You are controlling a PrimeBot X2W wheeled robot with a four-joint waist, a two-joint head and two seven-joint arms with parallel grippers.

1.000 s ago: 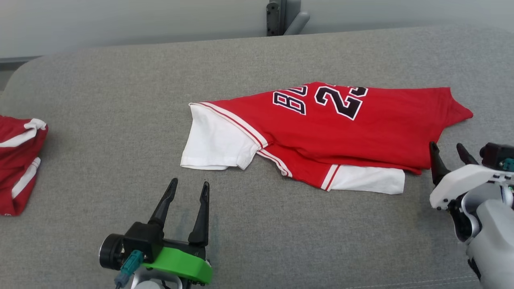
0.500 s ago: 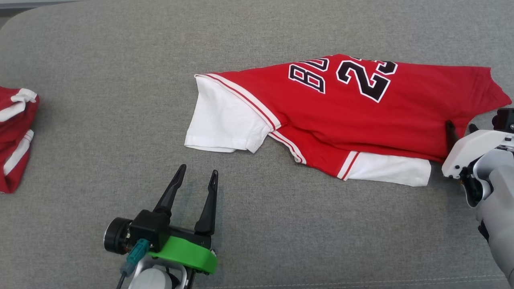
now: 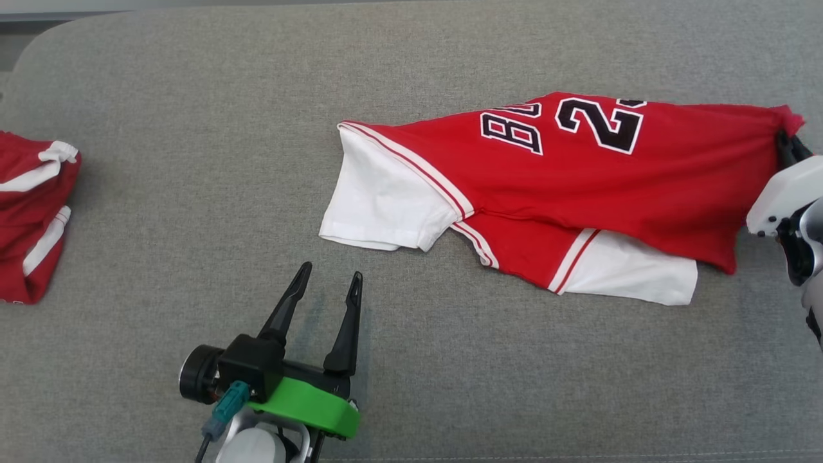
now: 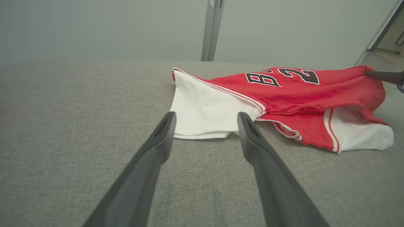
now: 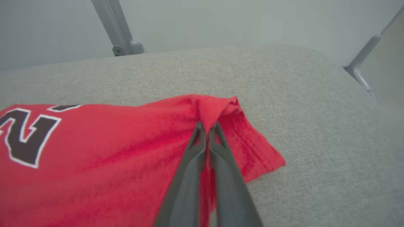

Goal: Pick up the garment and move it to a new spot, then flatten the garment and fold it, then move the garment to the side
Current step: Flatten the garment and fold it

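Note:
The garment point(image 3: 617, 173) is a red jersey with white sleeves and black numbers, lying folded over and mostly flat on the grey cushion at centre right. My right gripper point(image 3: 787, 143) is shut on the garment's far right corner, and in the right wrist view the red cloth point(image 5: 217, 110) is pinched into a raised fold between the fingertips point(image 5: 206, 127). My left gripper point(image 3: 328, 283) is open near the front, a little short of the white sleeve point(image 3: 379, 199). In the left wrist view its fingers point(image 4: 205, 118) frame that sleeve point(image 4: 208, 110) with nothing between them.
A second red and white garment point(image 3: 32, 212) lies folded at the left edge of the cushion point(image 3: 193, 161). Grey metal posts point(image 5: 120, 31) stand behind the cushion's far edge. Bare cushion stretches between the two garments and along the front.
My right gripper moved up along the garment's right edge and shut on its corner, bunching the cloth. The head camera has tilted down. The left gripper stayed open and still.

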